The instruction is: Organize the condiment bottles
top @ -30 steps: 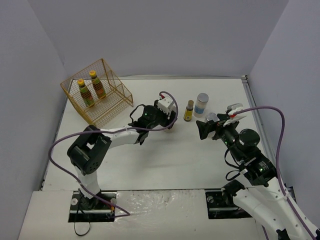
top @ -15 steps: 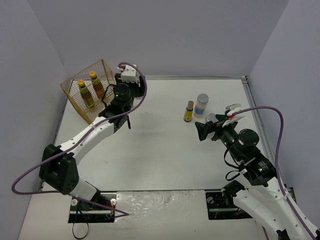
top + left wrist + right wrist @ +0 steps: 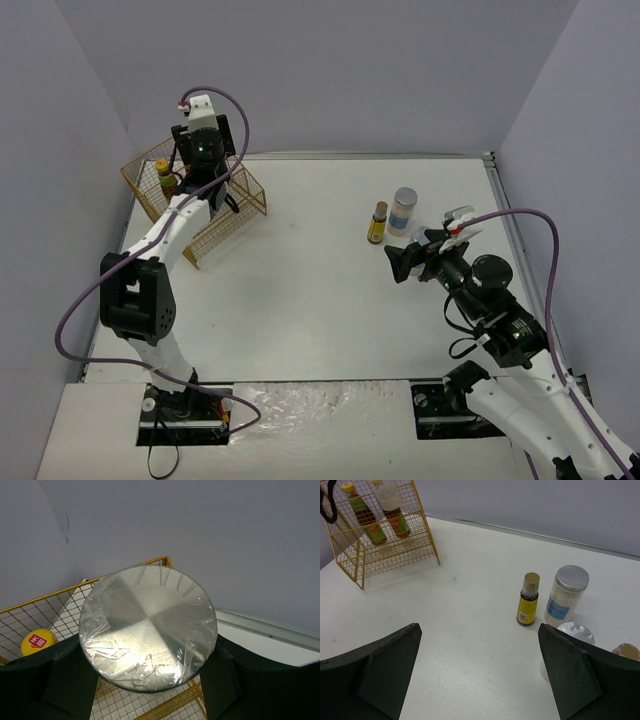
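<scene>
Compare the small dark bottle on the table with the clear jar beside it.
The dark bottle is slim; the clear jar is wider and taller. The bottle has a tan cap and yellow label; the jar a silver lid and blue label. Both stand upright on the table.

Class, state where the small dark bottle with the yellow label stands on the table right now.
In the top view, the small dark bottle stands upright on the right half of the table, toward its far edge, just left of the taller silver-lidded jar.
</scene>
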You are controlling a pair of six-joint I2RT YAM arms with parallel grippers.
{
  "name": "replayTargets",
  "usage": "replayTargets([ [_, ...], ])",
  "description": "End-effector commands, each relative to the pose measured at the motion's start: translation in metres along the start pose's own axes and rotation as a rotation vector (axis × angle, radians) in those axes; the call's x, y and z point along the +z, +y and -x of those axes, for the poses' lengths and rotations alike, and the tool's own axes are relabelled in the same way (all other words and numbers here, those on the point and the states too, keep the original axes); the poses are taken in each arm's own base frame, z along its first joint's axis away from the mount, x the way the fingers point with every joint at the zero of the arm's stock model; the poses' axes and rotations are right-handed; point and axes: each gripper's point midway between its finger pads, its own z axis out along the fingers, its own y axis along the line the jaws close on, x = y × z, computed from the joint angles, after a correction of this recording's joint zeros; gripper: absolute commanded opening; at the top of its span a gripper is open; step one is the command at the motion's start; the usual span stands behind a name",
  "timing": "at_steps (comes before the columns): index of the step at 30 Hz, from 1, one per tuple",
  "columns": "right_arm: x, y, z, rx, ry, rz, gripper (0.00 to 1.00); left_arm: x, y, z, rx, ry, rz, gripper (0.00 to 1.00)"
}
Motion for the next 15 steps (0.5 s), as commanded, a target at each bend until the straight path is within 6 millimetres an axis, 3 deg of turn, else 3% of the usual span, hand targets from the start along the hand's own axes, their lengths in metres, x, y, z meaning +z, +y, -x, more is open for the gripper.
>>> replayTargets([
  [1, 0.007, 0.005, 0.014, -0.005, -0.060, 0.028, 1.00, 0.008, 0.009, 0.075, -0.142, -0.179, 0.022, 0.00],
  [7, 0.009, 0.006, 0.012, -0.004, -0.052, 0.031, 1.00, 0.022, 0.007, 0.048, -0.153, -0.142, 0.033, 0.00],
  [15, 0.008, 0.005, 0.011, 0.001, -0.052, 0.025, 1.00, 0.035, 0.005, -0.003, -0.162, -0.068, 0.063, 0.00],
])
